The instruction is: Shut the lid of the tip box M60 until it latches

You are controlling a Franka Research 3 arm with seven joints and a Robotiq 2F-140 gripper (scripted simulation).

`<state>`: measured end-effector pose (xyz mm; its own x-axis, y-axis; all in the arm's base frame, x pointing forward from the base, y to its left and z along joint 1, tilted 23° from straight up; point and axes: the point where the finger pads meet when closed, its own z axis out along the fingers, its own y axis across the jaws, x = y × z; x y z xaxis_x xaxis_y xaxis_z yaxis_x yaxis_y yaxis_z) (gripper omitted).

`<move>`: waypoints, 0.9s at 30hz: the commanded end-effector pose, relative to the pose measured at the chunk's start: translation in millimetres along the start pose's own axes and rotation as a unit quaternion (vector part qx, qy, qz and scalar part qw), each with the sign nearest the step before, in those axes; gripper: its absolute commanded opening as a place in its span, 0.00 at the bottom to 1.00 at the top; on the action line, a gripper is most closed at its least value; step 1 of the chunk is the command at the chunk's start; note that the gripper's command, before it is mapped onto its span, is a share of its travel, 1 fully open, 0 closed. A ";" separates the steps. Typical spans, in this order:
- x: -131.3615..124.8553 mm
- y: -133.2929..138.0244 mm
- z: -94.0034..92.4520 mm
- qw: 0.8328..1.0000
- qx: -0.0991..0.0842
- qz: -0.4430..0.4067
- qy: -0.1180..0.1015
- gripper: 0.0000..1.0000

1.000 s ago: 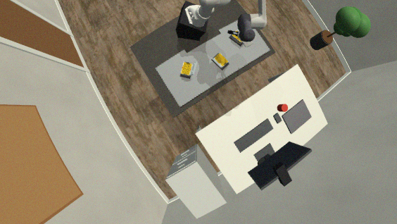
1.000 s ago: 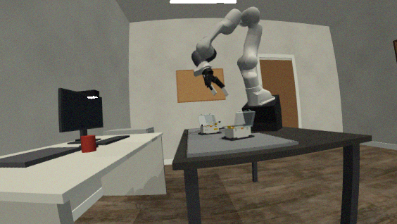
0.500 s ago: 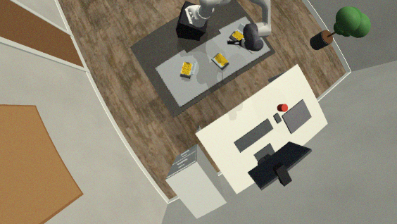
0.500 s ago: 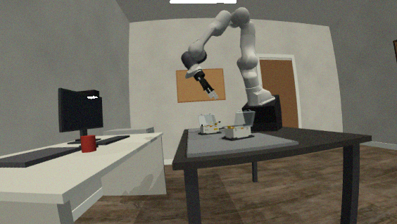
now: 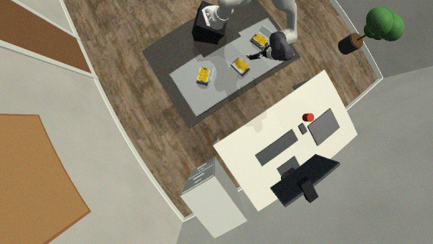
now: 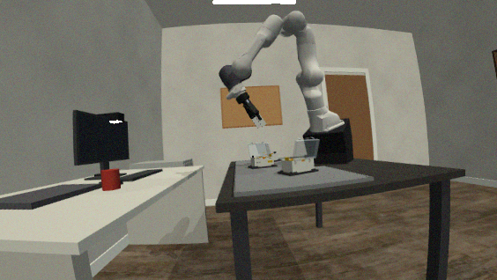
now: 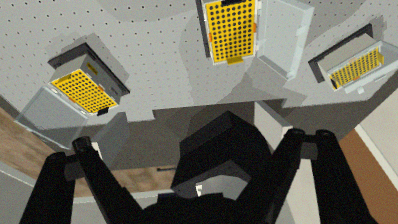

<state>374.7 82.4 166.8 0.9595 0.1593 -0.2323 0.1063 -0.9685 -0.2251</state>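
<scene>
Jaws spread fully wide, holding nothing; gripper (image 6: pixel 260 124) hangs well above the tabletop (image 6: pixel 396 169), air on all sides. Three tip boxes below, lids open: left (image 7: pixel 82 86), middle (image 7: pixel 231 31), right (image 7: pixel 356 65). Stickers unreadable, so M60 cannot be told.

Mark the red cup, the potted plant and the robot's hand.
red cup (image 6: pixel 110 179), exterior view, middle of its side wall.
potted plant (image 5: pixel 384 24), top view, on the green crown.
hand (image 6: pixel 260 123), exterior view, midway between its open fingertips.
</scene>
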 end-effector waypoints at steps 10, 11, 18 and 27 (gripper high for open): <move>5.5 5.4 -2.7 0.969 -0.106 -0.224 0.009 1.00; 5.5 5.4 -2.7 0.965 -0.114 -0.238 0.010 1.00; 5.5 5.4 -2.7 0.939 -0.155 -0.306 0.011 1.00; 5.5 5.4 -2.7 0.878 -0.225 -0.423 0.014 1.00</move>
<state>373.0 76.5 165.2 0.6270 0.7663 -0.1400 0.7775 -0.6269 0.0506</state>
